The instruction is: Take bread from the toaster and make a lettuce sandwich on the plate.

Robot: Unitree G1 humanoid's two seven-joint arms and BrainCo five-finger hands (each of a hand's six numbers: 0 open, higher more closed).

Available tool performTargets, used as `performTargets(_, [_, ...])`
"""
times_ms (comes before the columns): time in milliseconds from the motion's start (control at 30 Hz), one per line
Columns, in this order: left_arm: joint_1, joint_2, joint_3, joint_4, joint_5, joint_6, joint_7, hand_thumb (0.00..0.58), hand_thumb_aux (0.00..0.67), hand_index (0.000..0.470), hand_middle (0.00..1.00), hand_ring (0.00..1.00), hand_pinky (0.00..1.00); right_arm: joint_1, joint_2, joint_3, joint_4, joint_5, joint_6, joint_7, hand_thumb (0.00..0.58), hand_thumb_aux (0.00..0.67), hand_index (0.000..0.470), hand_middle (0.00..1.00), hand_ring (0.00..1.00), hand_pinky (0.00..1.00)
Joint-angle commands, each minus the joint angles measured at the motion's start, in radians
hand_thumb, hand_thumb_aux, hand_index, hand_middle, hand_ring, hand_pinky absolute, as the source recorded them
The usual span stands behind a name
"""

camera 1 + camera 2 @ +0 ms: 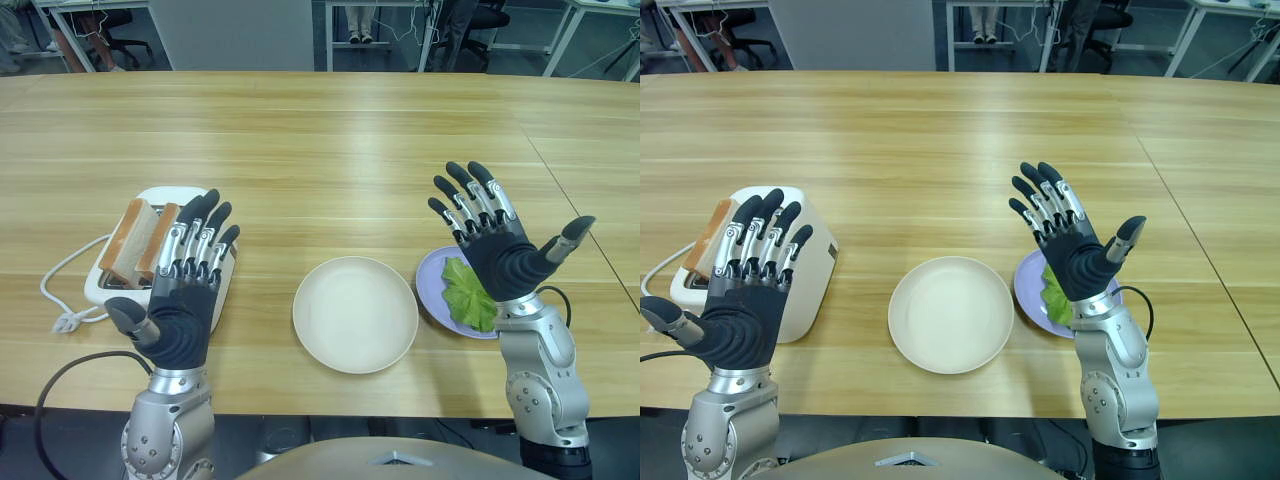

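Left eye view, and both hands are up with nothing in them: left hand (185, 290) spread, fingers straight, just in front of the toaster (812, 270); right hand (495, 245) splayed wide above the lettuce (465, 295) on its small purple dish (430, 280). Two bread slices (130, 240) stand upright in the slots, and the plate (355, 313) sits bare between toaster and dish. Risks, as I judge them: the slices sit close together, so a pinch could catch both or crush one; a hard pull might drag the toaster along the table (320, 150); the limp leaf could slip free on the way over
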Motion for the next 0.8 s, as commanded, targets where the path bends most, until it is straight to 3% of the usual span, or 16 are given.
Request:
performTargets(33, [-0.034, 0.008, 0.018, 0.024, 0.027, 0.026, 0.016, 0.0, 0.0, 0.0, 0.0, 0.0, 0.0, 0.015, 0.007, 0.027, -0.02, -0.047, -0.032, 0.003, 0.0, 0.0, 0.0, 0.0, 0.0, 0.0])
performTargets(400, [-0.247, 0.079, 0.166, -0.029, 0.215, 0.223, 0.139, 0.0, 0.0, 0.0, 0.0, 0.0, 0.0, -0.021, 0.042, 0.018, -0.036, -0.167, -0.061, -0.101, 0.0, 0.0, 0.0, 0.0, 0.0, 0.0])
performTargets(567, [-0.337, 0.287, 0.32, -0.041, 0.635, 0.383, 0.159, 0.0, 0.0, 0.0, 0.0, 0.0, 0.0, -0.02, 0.025, -0.014, -0.045, -0.2, -0.07, -0.13, 0.0, 0.0, 0.0, 0.0, 0.0, 0.0])
performTargets(800, [-0.379, 0.523, 0.442, 0.081, 0.972, 0.501, 0.1, 0.0, 0.0, 0.0, 0.0, 0.0, 0.0, 0.007, 0.016, -0.018, -0.018, -0.246, -0.116, -0.133, 0.0, 0.0, 0.0, 0.0, 0.0, 0.0])
